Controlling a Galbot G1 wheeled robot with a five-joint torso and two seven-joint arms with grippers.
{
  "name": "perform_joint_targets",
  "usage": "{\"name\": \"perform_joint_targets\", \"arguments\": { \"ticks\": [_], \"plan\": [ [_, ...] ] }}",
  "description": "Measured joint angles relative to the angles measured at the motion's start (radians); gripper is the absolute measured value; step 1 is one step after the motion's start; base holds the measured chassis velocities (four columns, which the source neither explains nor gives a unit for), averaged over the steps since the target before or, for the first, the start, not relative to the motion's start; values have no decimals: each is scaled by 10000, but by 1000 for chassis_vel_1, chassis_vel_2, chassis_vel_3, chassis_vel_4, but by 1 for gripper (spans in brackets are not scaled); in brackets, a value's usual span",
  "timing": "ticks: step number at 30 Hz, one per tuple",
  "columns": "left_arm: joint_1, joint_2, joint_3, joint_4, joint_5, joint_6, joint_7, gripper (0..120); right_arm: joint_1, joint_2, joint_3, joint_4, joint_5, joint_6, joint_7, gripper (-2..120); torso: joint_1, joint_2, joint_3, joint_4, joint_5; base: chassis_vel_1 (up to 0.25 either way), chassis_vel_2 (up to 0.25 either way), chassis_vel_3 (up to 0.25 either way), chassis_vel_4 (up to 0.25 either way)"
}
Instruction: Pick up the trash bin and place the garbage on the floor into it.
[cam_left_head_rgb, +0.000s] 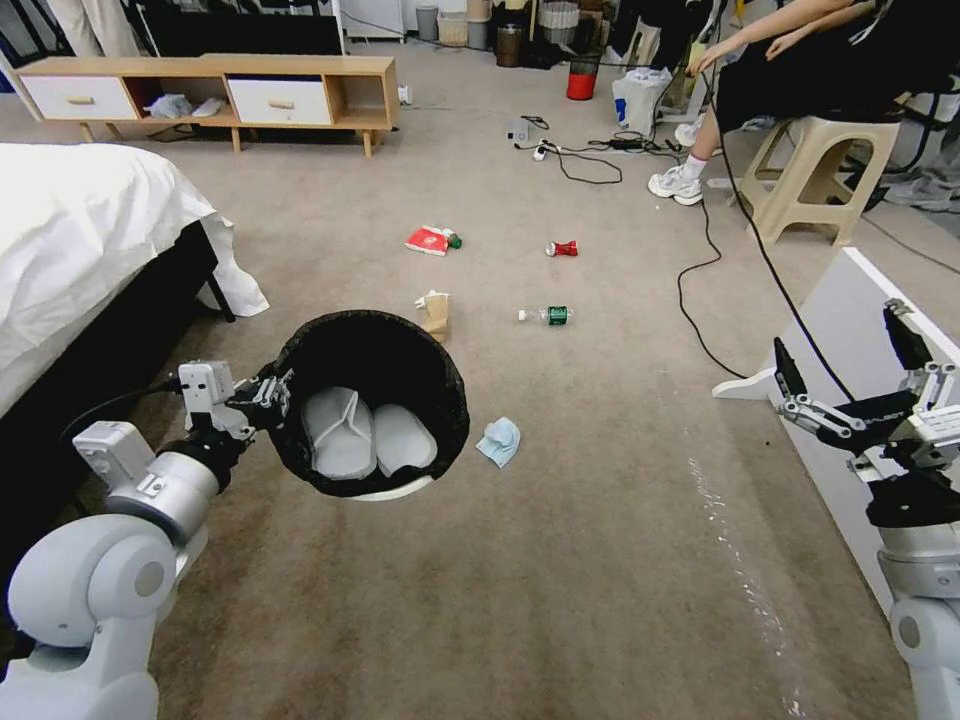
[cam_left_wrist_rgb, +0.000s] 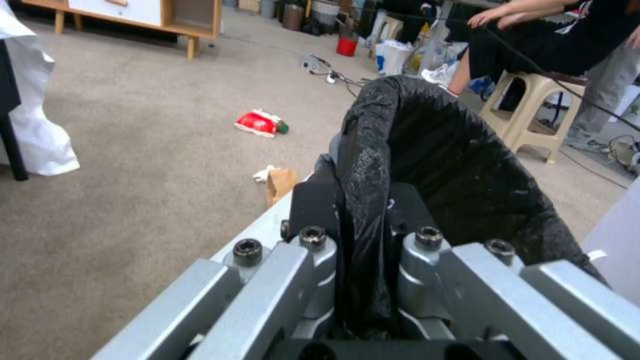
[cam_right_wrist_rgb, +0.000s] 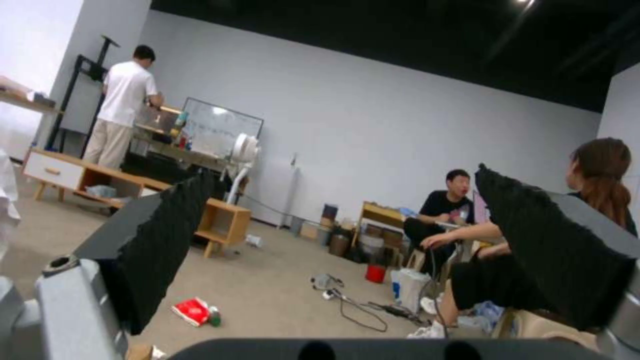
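The trash bin (cam_left_head_rgb: 400, 345), white with a black bag over its rim, hangs above the carpet at my left. My left gripper (cam_left_head_rgb: 266, 396) is shut on its near rim; the left wrist view shows the fingers (cam_left_wrist_rgb: 313, 210) clamping the bag edge of the bin (cam_left_wrist_rgb: 453, 165). White flat items lie inside. Garbage is scattered on the floor beyond: a blue face mask (cam_left_head_rgb: 499, 441) beside the bin, a brown paper bag (cam_left_head_rgb: 435, 312), a clear bottle (cam_left_head_rgb: 546, 315), a red can (cam_left_head_rgb: 562, 248) and a red packet (cam_left_head_rgb: 430, 240). My right gripper (cam_left_head_rgb: 848, 352) is held up at the right, open and empty.
A bed (cam_left_head_rgb: 90, 220) fills the left side. A white panel (cam_left_head_rgb: 860, 320) stands on the floor under my right arm. Black cables (cam_left_head_rgb: 700, 300) run to a stool (cam_left_head_rgb: 820, 170) with a seated person. A low wooden cabinet (cam_left_head_rgb: 210, 90) stands at the back.
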Motion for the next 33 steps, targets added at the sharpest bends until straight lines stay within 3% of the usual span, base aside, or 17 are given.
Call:
{"name": "perform_joint_targets", "arguments": {
  "ticks": [33],
  "plan": [
    [23, -43, -45, -56, -302, -16, -158, 7, 88, 110, 78, -208, -25, 256, -409, 100, 0, 0, 0, 0, 0, 0, 0, 0, 0]
  ]
}}
